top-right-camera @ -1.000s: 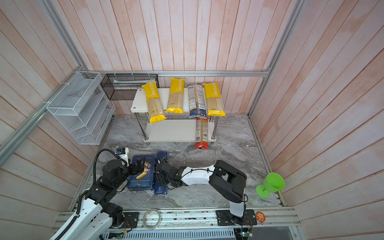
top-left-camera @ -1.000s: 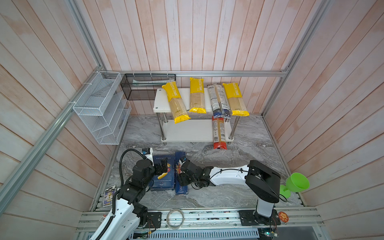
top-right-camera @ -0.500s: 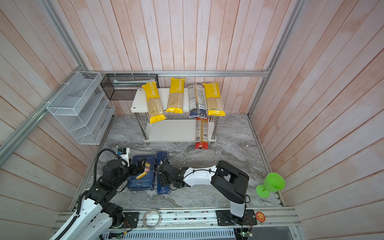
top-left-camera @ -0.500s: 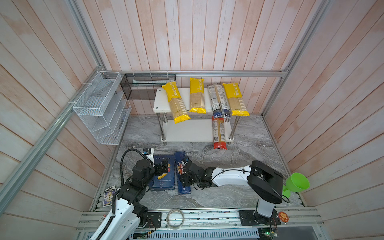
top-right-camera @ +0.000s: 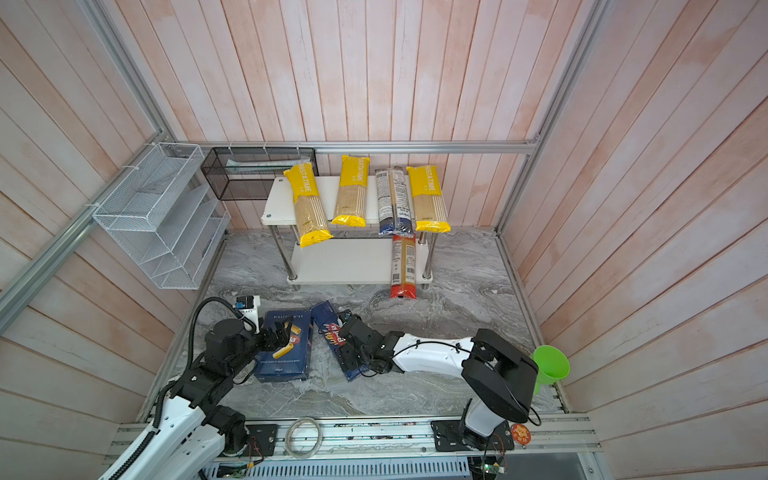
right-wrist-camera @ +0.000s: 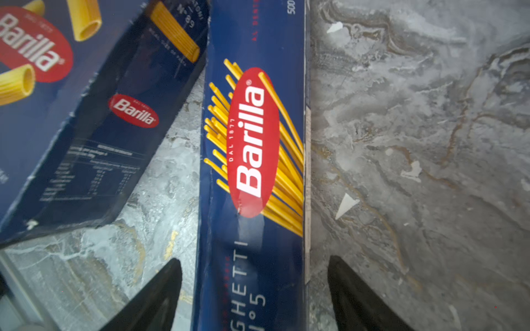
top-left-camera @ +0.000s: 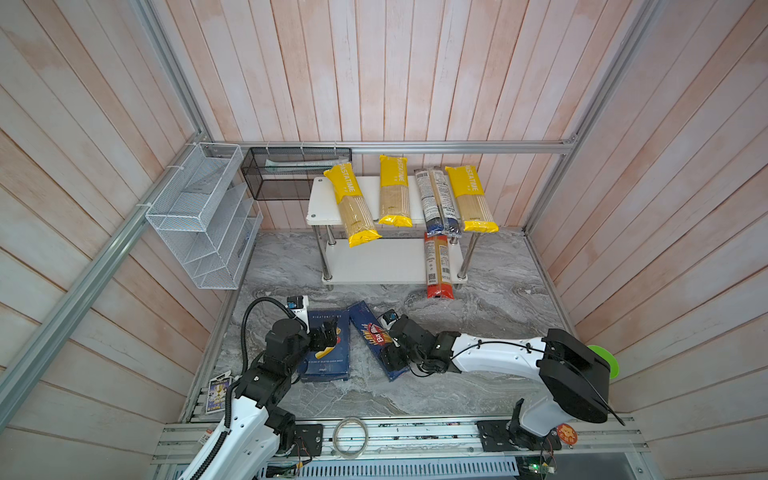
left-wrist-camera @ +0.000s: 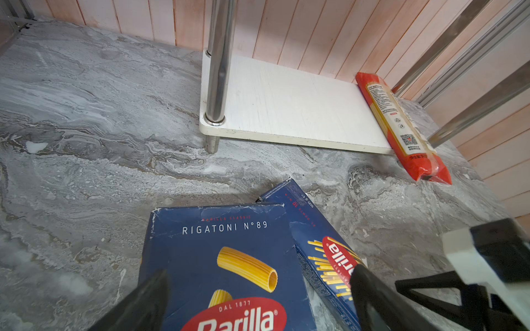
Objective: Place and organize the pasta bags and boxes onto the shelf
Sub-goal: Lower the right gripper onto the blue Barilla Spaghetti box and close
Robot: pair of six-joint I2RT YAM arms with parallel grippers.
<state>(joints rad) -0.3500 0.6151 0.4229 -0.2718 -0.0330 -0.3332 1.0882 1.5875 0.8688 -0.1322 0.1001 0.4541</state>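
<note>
Two dark blue pasta boxes lie on the marble floor: the wide rigatoni box and, right of it, the long spaghetti box, lying at a slant. My left gripper hangs open over the rigatoni box. My right gripper is open and straddles the spaghetti box, with a gap on each side. On the top tier of the white shelf lie three yellow bags and a dark blue and clear bag. A red-ended bag overhangs the lower tier.
A white wire-mesh organiser hangs on the left wall beside a black mesh basket. A green cup stands at the right behind my right arm. A wire coil lies on the front rail.
My right gripper has drawn back to the right and its jaws have widened a little. The spaghetti box's near end has swung right, so it now lies slanted. The left arm is unchanged.
</note>
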